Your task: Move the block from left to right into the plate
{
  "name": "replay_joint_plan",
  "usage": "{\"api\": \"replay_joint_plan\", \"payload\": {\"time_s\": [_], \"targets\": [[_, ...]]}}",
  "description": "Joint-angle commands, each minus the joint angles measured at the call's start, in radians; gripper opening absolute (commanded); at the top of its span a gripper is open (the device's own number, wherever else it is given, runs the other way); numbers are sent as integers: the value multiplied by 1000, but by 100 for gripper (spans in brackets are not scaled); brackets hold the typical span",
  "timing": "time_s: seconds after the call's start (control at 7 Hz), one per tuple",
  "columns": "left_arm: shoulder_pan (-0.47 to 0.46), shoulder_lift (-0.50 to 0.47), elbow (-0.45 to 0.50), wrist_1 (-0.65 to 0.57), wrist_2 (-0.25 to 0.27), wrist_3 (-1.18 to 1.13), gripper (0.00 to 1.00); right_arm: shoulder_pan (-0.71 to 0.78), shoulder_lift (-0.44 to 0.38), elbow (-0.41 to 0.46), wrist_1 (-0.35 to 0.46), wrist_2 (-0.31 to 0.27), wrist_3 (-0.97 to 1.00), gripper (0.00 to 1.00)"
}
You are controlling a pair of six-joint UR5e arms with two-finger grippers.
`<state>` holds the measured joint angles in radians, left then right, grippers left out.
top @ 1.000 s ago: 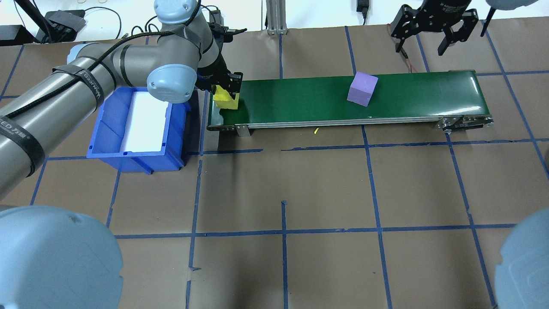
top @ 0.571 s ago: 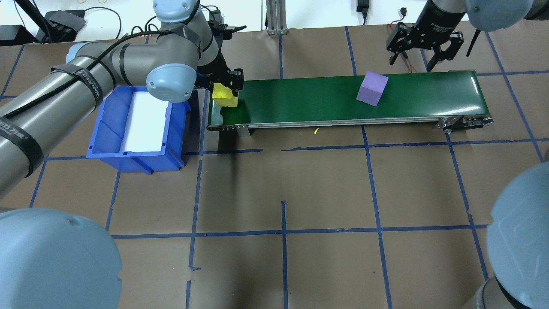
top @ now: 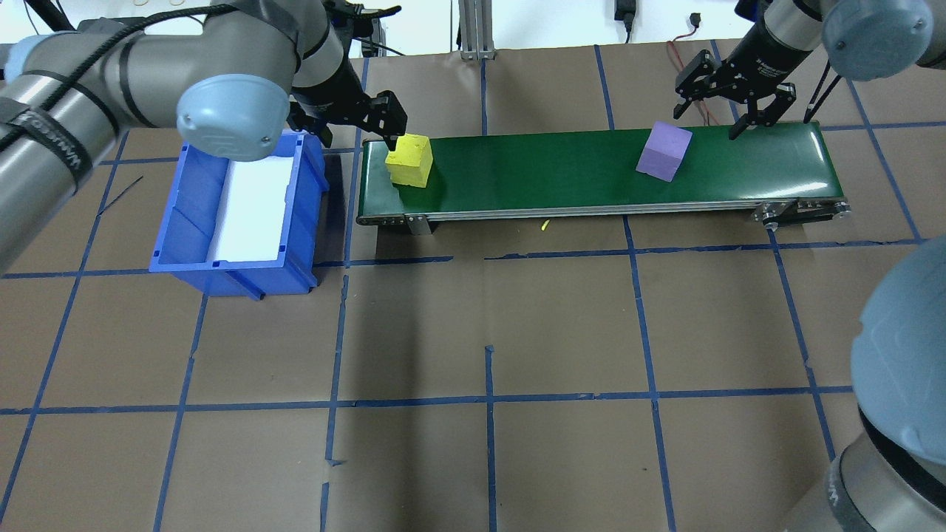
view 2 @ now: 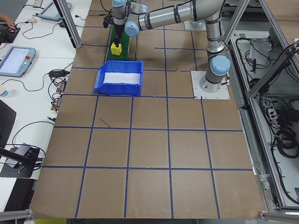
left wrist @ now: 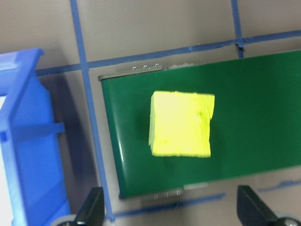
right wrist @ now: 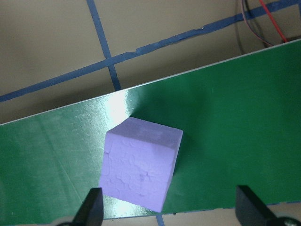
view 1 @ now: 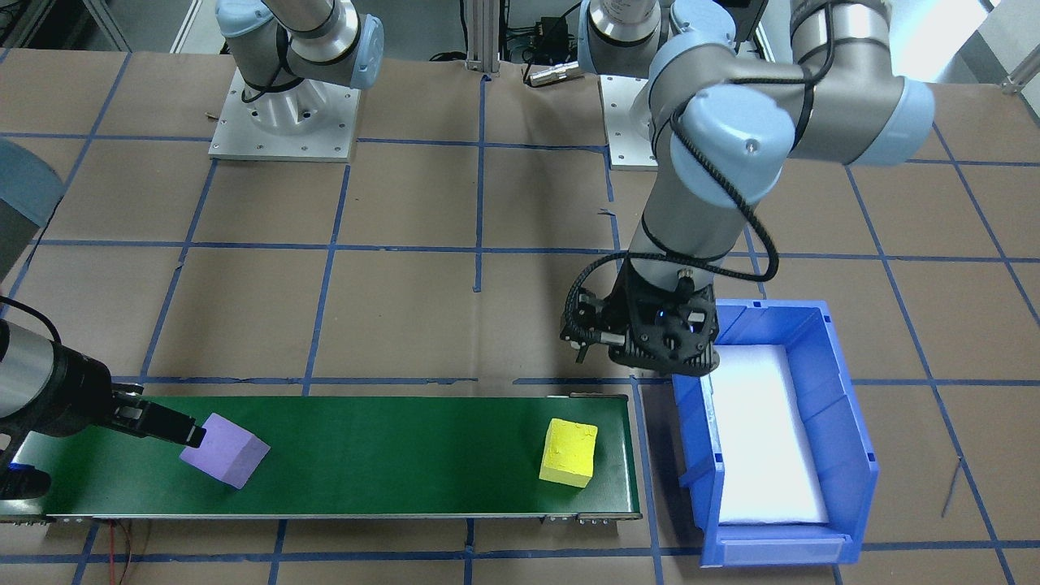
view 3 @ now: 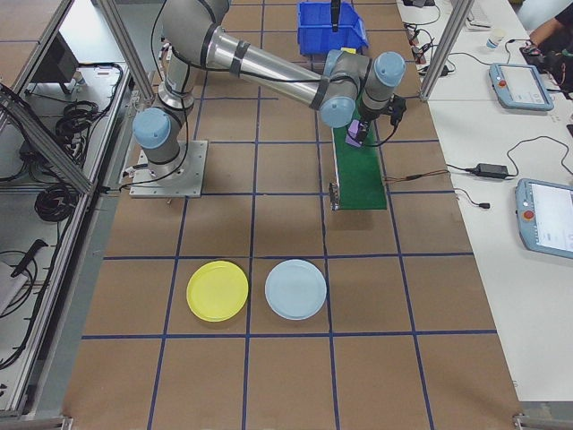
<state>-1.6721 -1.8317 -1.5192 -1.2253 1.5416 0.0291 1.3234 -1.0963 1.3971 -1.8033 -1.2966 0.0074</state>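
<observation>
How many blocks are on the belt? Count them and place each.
2. The yellow block sits at the belt end beside the blue bin; the purple block sits toward the other end, near the right gripper. None looks hidden.

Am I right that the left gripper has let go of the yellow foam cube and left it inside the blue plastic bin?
Not quite. The left gripper has released the yellow foam cube, but it sits on the green conveyor belt, beside the blue plastic bin, as the front-facing view shows.

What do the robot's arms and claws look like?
Both arms are fat grey metal tubes with pale blue round caps at the joints. The left arm has a black cable strapped along it. The left claw and right claw are black.
</observation>
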Motion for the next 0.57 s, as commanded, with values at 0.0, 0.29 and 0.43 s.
{"api": "replay_joint_plan", "payload": {"time_s": [0.0, 0.29, 0.43], "targets": [[50, 136, -10, -156, 96, 0, 100, -1, 6, 40, -47, 17, -30, 98], [92, 268, -15, -322, 97, 2, 100, -1, 59, 27, -70, 8, -35, 99], [97, 296, -27, -329, 95, 0, 100, -1, 70, 30, -106, 4, -37, 99]]}}
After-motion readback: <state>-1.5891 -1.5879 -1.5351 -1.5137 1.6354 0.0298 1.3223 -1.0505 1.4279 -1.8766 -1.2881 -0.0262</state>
